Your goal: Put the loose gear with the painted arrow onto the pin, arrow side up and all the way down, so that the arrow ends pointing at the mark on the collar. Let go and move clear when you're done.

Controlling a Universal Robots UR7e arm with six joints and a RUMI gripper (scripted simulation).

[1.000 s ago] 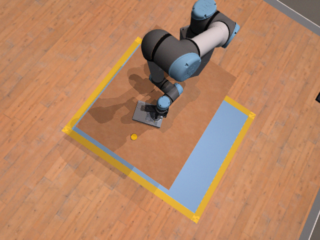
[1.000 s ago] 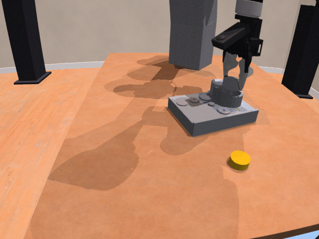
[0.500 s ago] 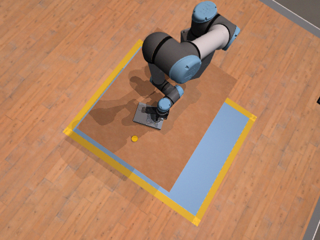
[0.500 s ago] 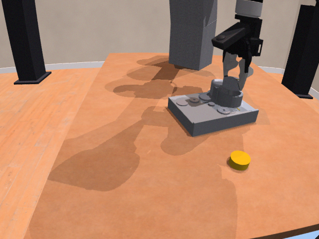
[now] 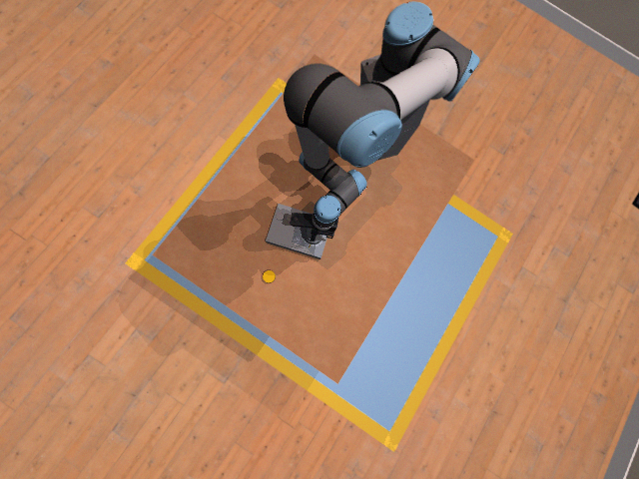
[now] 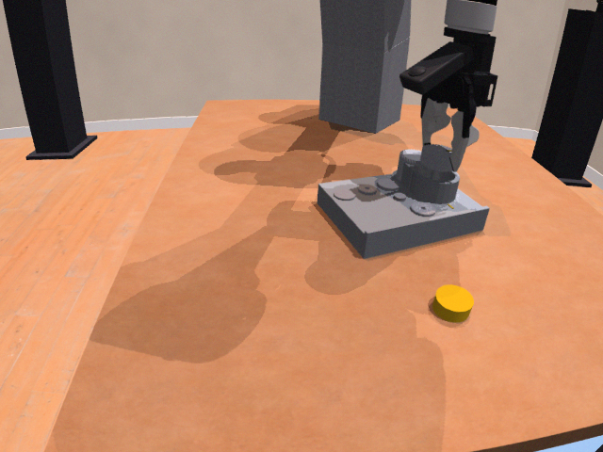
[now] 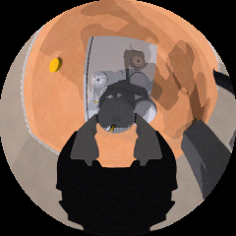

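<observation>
the gripper (image 6: 444, 146) was clamped on the dark gear (image 6: 428, 177) over the grey base plate (image 6: 389, 223), at its far right corner. a yellow disc (image 6: 453, 302) lay apart on the brown table (image 6: 243, 389). yellow and blue borders (image 5: 428, 329) framed it on plank flooring (image 5: 77, 103); black posts (image 6: 43, 72) stood before beige walls (image 6: 194, 48).

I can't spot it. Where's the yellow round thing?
In the exterior view the yellow disc lies alone on the table, right of centre, nearer the camera than the grey base block.
</observation>
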